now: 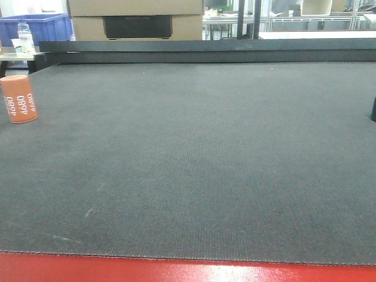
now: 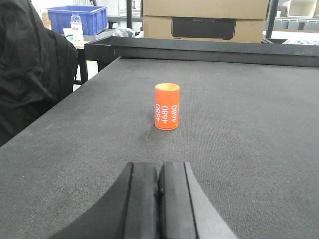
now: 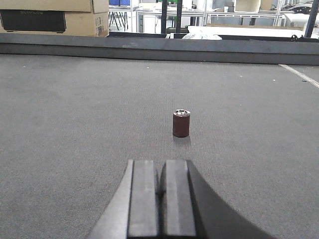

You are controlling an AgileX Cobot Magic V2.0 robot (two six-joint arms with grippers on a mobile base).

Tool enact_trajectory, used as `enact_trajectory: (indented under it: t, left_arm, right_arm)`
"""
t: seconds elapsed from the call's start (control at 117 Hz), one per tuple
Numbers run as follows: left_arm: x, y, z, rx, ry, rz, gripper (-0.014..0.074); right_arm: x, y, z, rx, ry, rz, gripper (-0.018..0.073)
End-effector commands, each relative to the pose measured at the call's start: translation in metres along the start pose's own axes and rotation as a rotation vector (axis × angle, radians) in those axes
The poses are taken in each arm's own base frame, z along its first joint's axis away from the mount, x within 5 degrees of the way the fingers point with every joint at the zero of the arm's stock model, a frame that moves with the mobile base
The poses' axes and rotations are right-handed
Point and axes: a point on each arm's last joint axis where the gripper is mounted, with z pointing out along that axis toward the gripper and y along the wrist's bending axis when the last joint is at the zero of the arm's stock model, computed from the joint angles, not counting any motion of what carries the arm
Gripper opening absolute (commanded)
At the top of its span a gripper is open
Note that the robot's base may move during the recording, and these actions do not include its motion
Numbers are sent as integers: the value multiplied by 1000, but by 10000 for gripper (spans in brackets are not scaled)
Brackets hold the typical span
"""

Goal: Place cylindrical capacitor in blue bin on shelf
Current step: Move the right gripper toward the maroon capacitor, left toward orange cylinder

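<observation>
Jaws of the left pincer (image 2: 158,172) pressed together, nothing held, low over the dark tabletop (image 2: 259,149). Directly ahead, a touch right of its centre line and well apart: the cylindrical capacitor (image 2: 167,106), upright, long axis vertical, "4680" print facing the pincer. In the front view it stands at the tabletop's far left. The right pincer (image 3: 162,174) is likewise closed and empty, and faces a small dark cylinder (image 3: 181,123), not the task's item. Judged nearer: the left arm, which must open before a straight forward reach. Beyond the far-left corner: a blue bin (image 2: 77,15).
</observation>
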Motion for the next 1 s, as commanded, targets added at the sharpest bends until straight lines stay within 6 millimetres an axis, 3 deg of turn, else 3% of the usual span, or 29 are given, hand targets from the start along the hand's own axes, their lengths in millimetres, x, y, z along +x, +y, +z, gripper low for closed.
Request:
enact_trajectory:
  t: [0.0, 0.546, 0.811, 0.913, 0.99]
  left_arm:
    - [-2, 0, -1, 6, -23, -3, -111]
    - [-15, 0, -2, 8, -164, -11, -111]
    - [-24, 0, -4, 9, -260, -33, -111]
    - [-48, 0, -10, 10, -297, -33, -111]
    - [-70, 0, -14, 11, -307, -33, -111]
  right_arm:
    - [-3, 0, 0, 2, -25, -8, -167]
    - [-4, 0, 0, 2, -43, -8, -167]
    - [-29, -1, -5, 13, -318, -8, -167]
    - [-30, -2, -5, 14, -324, 21, -167]
    - [-48, -1, -10, 9, -355, 36, -168]
